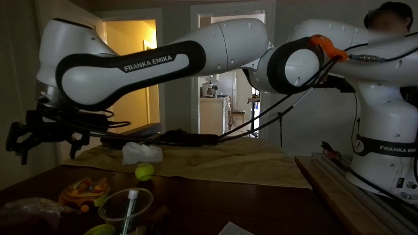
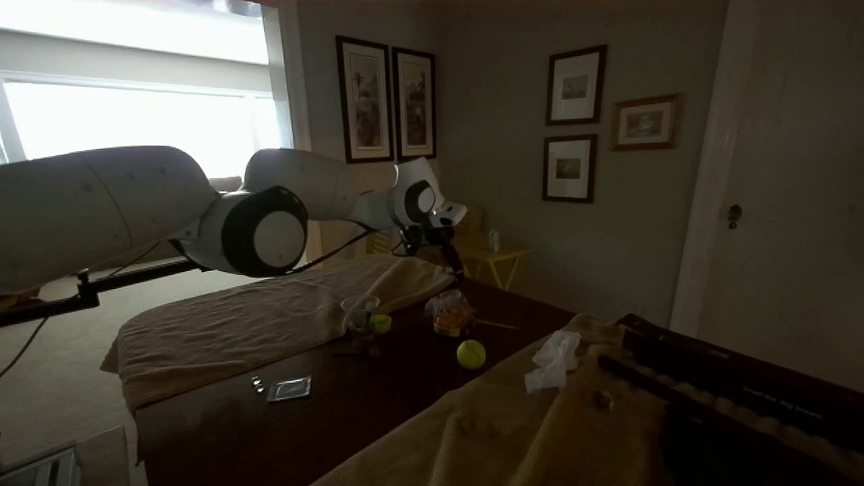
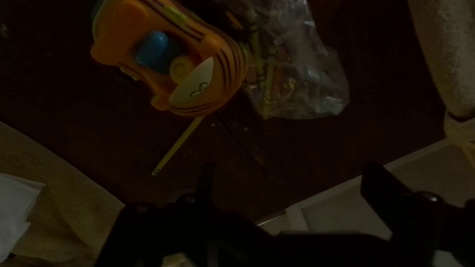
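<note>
My gripper (image 3: 289,167) is open with nothing between its fingers, in the wrist view over the dark table's edge. In an exterior view the gripper (image 1: 48,157) hangs above the table's far-left end. The orange striped toy car (image 3: 222,81) is the nearest large thing, with a blue part in its seat; it shows in both exterior views (image 1: 83,192) (image 2: 453,318). A crumpled clear plastic bag (image 3: 308,85) lies beside the car. A yellow pencil (image 3: 178,146) sticks out from near the car. A yellow-green tennis ball (image 1: 144,172) and a white tissue (image 1: 142,154) lie further off.
A clear cup (image 2: 360,305) stands by a green cup-like thing (image 2: 380,324); a white-capped tube (image 1: 130,205) shows at the cup. Tan cloths (image 2: 236,324) (image 1: 228,160) cover parts of the table. A silver packet (image 2: 290,389) and a long dark box (image 2: 742,391) lie on it.
</note>
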Tool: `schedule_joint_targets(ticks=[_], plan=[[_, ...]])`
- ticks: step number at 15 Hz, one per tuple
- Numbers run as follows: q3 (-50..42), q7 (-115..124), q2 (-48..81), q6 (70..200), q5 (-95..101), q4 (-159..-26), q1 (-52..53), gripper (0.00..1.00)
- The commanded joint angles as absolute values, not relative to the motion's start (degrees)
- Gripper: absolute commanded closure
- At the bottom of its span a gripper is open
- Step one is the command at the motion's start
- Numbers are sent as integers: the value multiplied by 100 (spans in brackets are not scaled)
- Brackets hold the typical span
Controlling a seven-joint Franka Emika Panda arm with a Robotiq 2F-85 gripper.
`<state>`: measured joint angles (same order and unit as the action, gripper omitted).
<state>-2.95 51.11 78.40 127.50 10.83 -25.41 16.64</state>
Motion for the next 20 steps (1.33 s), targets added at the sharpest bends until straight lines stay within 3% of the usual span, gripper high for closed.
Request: schedule_joint_targets(ticks=[1, 11, 12, 16, 20], plan=[[88, 3724, 7833, 13055, 569, -2541, 1474, 0], [1419, 786, 7654, 12445, -906, -2719, 1107, 0], [1036, 1239, 7780, 12773, -672, -2636, 1266, 0], [1002, 1177, 7785, 12740, -684, -2634, 1255, 0], [759, 1419, 7562, 11413, -553, -2893, 1294, 0]])
